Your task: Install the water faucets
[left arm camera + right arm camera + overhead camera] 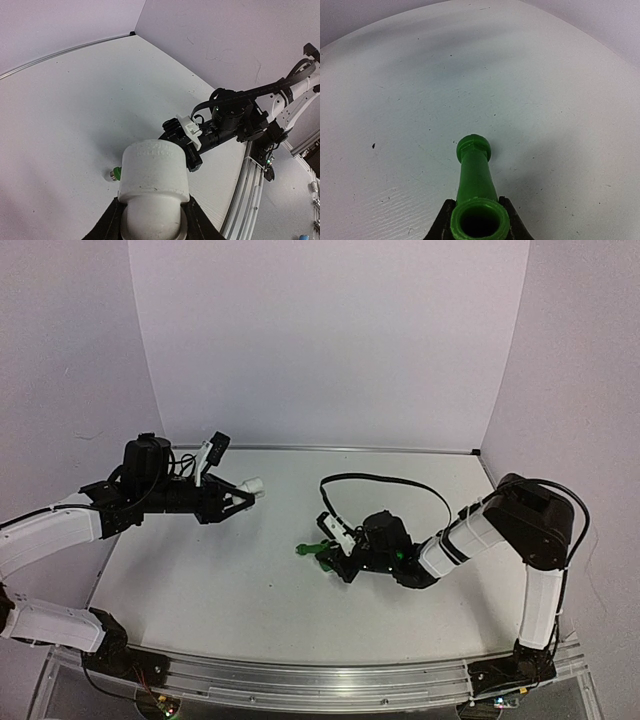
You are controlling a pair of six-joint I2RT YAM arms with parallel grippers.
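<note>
Jutting from right fingers point(441, 226), green tap point(474, 175)

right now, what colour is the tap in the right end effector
Bright green; the tap shows best in the right wrist view.

Green tap point(474, 192) gripped, near table; white fitting point(154, 175) gripped, aloft.

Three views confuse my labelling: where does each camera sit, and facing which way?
Top external: above and behind, looking down at the table; left arm, right arm show.
Left wrist: faces right arm over the left end effector and white fitting.
Right wrist: looks down along the right end effector and green tap.
All show the green tap.
</note>
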